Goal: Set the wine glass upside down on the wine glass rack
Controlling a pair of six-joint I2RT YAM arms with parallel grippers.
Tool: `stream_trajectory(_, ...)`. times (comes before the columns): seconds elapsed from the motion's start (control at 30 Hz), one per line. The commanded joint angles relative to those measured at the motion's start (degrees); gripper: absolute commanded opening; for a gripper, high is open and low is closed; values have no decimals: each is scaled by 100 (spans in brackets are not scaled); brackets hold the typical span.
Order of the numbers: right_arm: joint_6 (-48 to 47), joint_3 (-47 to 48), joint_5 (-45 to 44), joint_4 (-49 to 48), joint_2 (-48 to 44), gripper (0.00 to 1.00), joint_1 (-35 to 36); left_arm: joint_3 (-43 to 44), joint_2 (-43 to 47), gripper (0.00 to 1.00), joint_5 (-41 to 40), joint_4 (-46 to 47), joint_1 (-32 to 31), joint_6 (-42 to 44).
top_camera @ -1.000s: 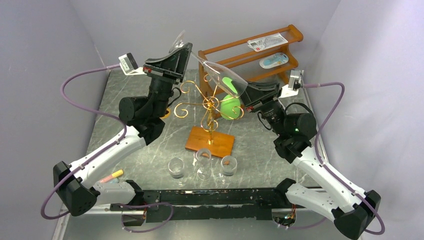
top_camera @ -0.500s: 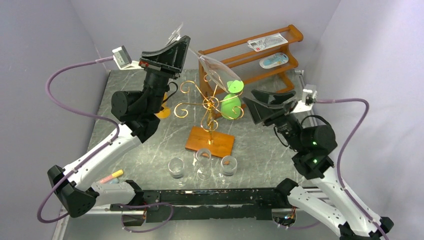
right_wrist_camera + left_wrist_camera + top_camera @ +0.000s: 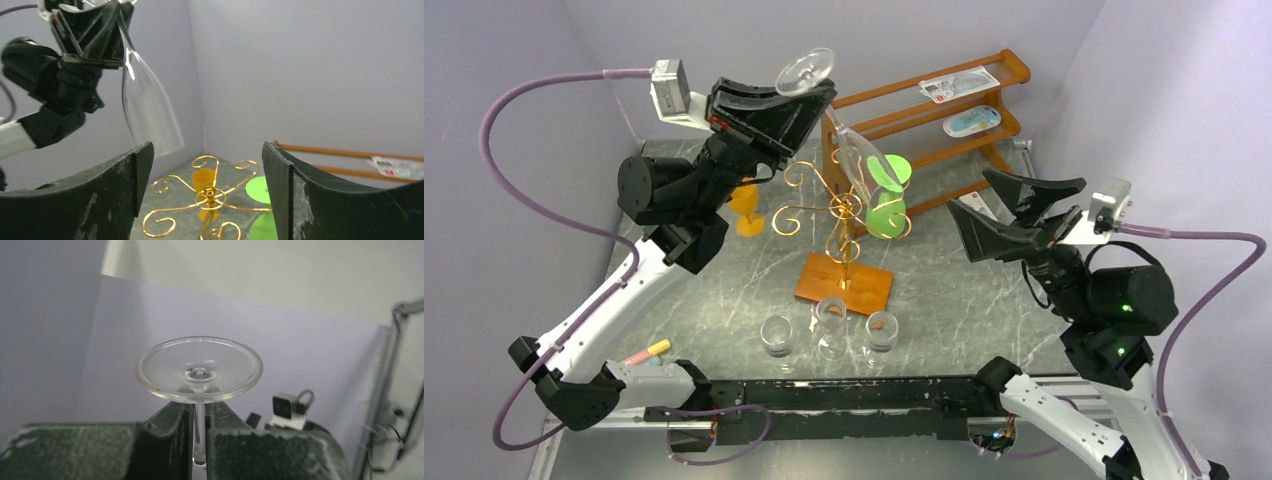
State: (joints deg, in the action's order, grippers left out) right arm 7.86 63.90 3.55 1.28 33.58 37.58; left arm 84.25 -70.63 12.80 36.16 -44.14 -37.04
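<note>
Over the grey marbled table (image 3: 724, 290), seen from the overhead camera, the left gripper (image 3: 819, 95) holds the wine glass (image 3: 805, 70) by its stem. The foot is up and the bowl slants down toward the top of the wine glass rack (image 3: 844, 212). One green goblet hangs at the rack's right side, and an orange goblet (image 3: 746, 212) stands to its left. Three small clear glasses (image 3: 831, 325) stand near its wooden base, and a brown shelf (image 3: 924, 110) stands behind. The right gripper (image 3: 969, 190) hovers right of the rack, holding nothing. From the left wrist, both fingers (image 3: 165, 450) are clamped on the stem just under the round foot. From the right wrist, the fingers (image 3: 75, 200) stand wide apart, framing the gold scrolls below, with the bowl hanging above them, up to the left and not touching.
</note>
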Motion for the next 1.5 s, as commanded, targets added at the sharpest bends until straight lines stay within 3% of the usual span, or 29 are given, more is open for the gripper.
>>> stream_trajectory(0.0,-21,420,747,541,238,84,22,435,-368,5,2144,26,-5,10)
stream_trajectory(0.23,209,1181,1921,874,931,84,21,590,-873,5,3036,304,-97,-612)
stream_trajectory(0.37,344,1484,2014,1002,1269,84,23,516,-1008,5,3101,321,-322,-611)
stream_trajectory(0.5,437,1571,1975,1173,1542,78,22,452,-1083,5,3129,469,-482,-595)
stream_trajectory(0.7,552,1363,2223,1093,1562,65,22,473,-1183,5,3373,554,-562,-585)
stream_trajectory(0.93,726,1161,2552,877,1643,39,21,325,-1158,5,3437,793,-569,-667)
stream_trajectory(1.33,1054,905,2783,439,1674,28,21,185,-1211,5,3444,1037,-574,-878)
stream_trajectory(1.4,1096,866,2777,397,1661,20,24,144,-1167,5,3440,1032,-569,-849)
stream_trajectory(1.43,1106,866,2708,402,1659,4,21,126,-1153,5,3421,1011,-574,-830)
stream_trajectory(1.47,1139,876,2561,449,1660,0,21,100,-1117,7,3398,973,-570,-795)
